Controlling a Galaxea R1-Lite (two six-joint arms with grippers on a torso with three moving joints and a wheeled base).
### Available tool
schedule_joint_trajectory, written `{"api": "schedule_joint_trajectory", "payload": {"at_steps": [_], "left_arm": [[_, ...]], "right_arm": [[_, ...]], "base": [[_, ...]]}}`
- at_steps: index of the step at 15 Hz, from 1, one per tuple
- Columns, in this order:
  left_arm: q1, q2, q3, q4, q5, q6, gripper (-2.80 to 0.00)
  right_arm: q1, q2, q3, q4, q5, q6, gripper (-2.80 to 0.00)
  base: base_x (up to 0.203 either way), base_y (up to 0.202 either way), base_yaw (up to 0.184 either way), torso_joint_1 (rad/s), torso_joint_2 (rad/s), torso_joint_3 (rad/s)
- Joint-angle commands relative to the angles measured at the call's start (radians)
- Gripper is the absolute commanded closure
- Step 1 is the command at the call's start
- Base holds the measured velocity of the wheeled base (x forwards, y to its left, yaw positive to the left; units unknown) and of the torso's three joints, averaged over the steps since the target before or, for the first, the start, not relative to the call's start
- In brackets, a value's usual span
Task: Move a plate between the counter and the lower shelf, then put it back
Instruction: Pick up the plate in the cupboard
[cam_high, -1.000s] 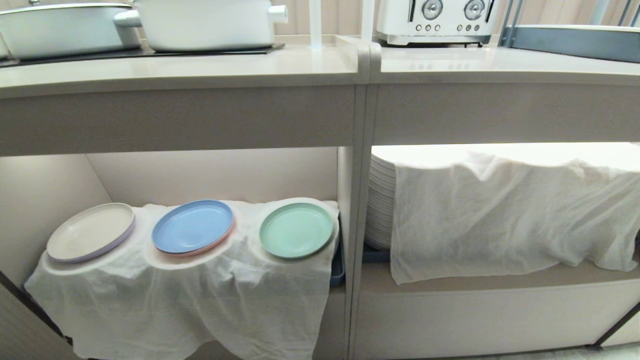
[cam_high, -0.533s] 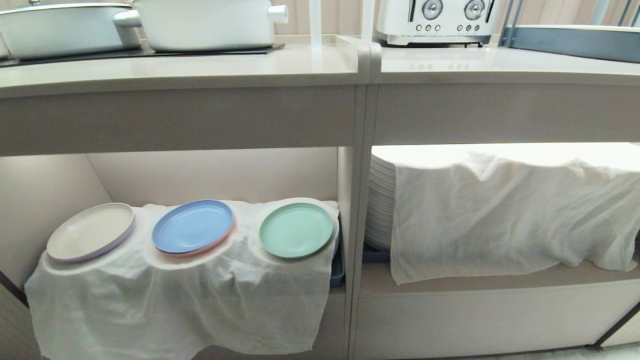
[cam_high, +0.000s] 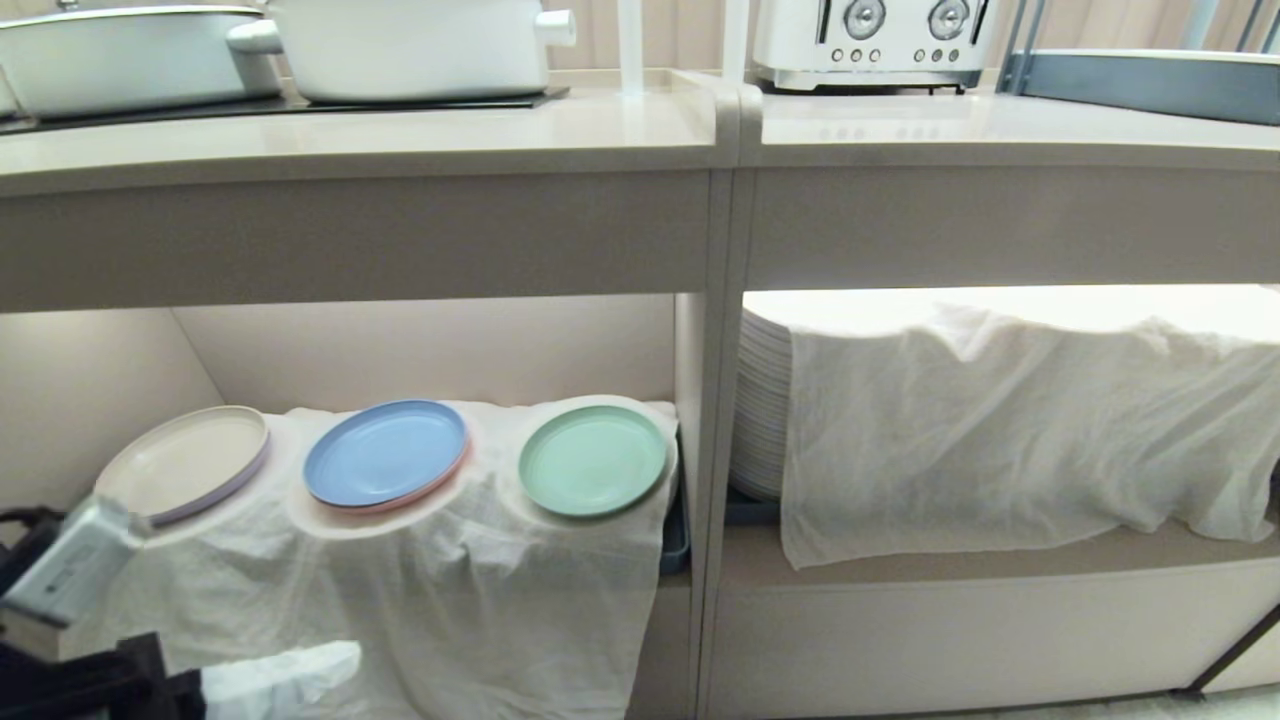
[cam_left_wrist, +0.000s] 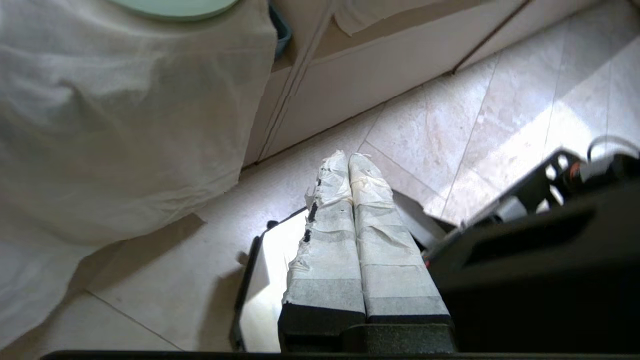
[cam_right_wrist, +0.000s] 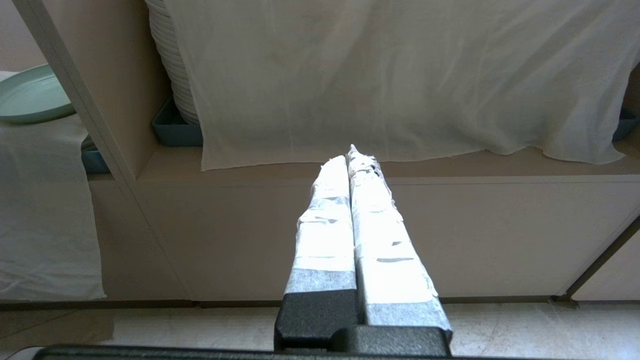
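Note:
The mint-green plate (cam_high: 592, 460) lies flat on the cloth-draped lower shelf (cam_high: 420, 570), at its right end beside the divider. Its edge also shows in the left wrist view (cam_left_wrist: 175, 6) and the right wrist view (cam_right_wrist: 30, 95). The counter (cam_high: 400, 135) runs above. My left arm (cam_high: 70, 565) shows at the bottom left, in front of the hanging cloth. The left gripper (cam_left_wrist: 348, 156) is shut and empty, low over the floor tiles, below and short of the plate. The right gripper (cam_right_wrist: 351, 152) is shut and empty, facing the right compartment's front.
A blue plate (cam_high: 385, 453) and a beige-grey plate (cam_high: 180, 465) lie left of the green one. White pots (cam_high: 410, 45) and a toaster (cam_high: 870, 40) stand on the counter. A white plate stack (cam_high: 762, 400) under cloth fills the right compartment.
My left arm has come into the head view at the bottom left, in front of the cloth. The plates have not moved.

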Motion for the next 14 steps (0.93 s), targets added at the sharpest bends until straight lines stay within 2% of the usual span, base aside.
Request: {"api": "schedule_joint_trajectory", "payload": {"at_steps": [1, 3, 5, 6, 9, 14], "left_arm": [[-0.004, 0.239, -0.003, -0.093, 0.059, -0.075, 0.0], [-0.026, 0.362, -0.008, -0.175, 0.158, -0.183, 0.0], [-0.078, 0.434, -0.025, -0.233, 0.214, -0.331, 0.0], [-0.091, 0.465, -0.042, -0.238, 0.243, -0.367, 0.0], [-0.116, 0.575, -0.108, -0.241, 0.355, -0.44, 0.0], [-0.127, 0.707, -0.17, -0.243, 0.472, -0.532, 0.0]], "right_arm": [[0.0, 0.0, 0.0, 0.0, 0.0, 0.0, 0.0], [0.0, 0.0, 0.0, 0.0, 0.0, 0.0, 0.0], [0.0, 0.0, 0.0, 0.0, 0.0, 0.0, 0.0], [0.0, 0.0, 0.0, 0.0, 0.0, 0.0, 0.0], [0.0, 0.0, 0.0, 0.0, 0.0, 0.0, 0.0], [0.0, 0.0, 0.0, 0.0, 0.0, 0.0, 0.0]], "base": [[0.0, 0.0, 0.0, 0.0, 0.0, 0.0], [0.0, 0.0, 0.0, 0.0, 0.0, 0.0], [0.0, 0.0, 0.0, 0.0, 0.0, 0.0], [0.0, 0.0, 0.0, 0.0, 0.0, 0.0], [0.0, 0.0, 0.0, 0.0, 0.0, 0.0], [0.0, 0.0, 0.0, 0.0, 0.0, 0.0]]}}
